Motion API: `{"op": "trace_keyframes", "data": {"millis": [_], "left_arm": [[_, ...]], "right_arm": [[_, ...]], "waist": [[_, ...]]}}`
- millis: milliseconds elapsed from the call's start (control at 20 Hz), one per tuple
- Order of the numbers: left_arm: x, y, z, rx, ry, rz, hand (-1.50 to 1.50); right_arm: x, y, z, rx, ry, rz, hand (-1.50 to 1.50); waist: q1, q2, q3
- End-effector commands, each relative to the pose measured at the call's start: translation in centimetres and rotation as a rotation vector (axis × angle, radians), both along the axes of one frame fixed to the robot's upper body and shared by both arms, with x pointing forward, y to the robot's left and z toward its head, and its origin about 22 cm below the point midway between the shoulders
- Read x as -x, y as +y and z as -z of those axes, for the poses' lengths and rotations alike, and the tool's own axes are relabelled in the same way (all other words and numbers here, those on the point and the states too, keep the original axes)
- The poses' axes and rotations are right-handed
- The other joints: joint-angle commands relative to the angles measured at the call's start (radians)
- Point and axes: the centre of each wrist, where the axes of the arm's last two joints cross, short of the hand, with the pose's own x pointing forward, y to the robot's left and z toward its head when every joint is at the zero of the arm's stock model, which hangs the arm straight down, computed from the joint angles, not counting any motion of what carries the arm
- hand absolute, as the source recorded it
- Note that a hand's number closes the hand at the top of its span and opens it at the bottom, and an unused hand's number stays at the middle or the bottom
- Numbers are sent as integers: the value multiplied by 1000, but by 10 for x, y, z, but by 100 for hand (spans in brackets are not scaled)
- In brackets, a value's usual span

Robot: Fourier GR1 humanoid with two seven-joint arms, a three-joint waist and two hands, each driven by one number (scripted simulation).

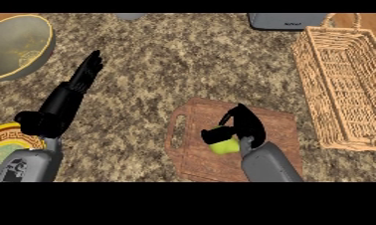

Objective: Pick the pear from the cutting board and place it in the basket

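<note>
A speckled granite counter [191, 64] fills the head view. At its right edge lies a long wicker basket [317, 89], its length running away from the robot, with a handle arching at the far end and its right side cut off by the frame. At the upper left sits a large bowl [33, 25] with a pale rim, partly out of view. A wooden cutting board [198, 159] with a handle slot on its left side lies near the lower centre, close beside the basket. A grey appliance [286, 21] and a small grey object [131, 16] are cut off at the top edge and hard to identify. A yellow-patterned plate [13, 137] peeks in at the lower left, mostly hidden by the left forearm.

The left hand [86, 73] rests over the counter, fingers straight and together, pointing away.

The right hand [246, 122] is over the board, its fingers and thumb curled around the yellow-green pear [224, 145]. The hand covers most of the fruit, so its long axis and stem direction cannot be made out.
</note>
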Motion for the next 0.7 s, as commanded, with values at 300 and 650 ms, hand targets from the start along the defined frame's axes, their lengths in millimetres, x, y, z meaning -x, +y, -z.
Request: {"op": "trace_keyframes", "data": {"millis": [300,650], "left_arm": [[2,-5,1,4,19,-23,0],[8,1,6,5,32,-49,0]], "right_arm": [[64,-10,9,150,-193,-588,150],[127,-75,-13,161,-526,-882,150]], "waist": [[-28,-5,13],[-53,-1,15]]}}
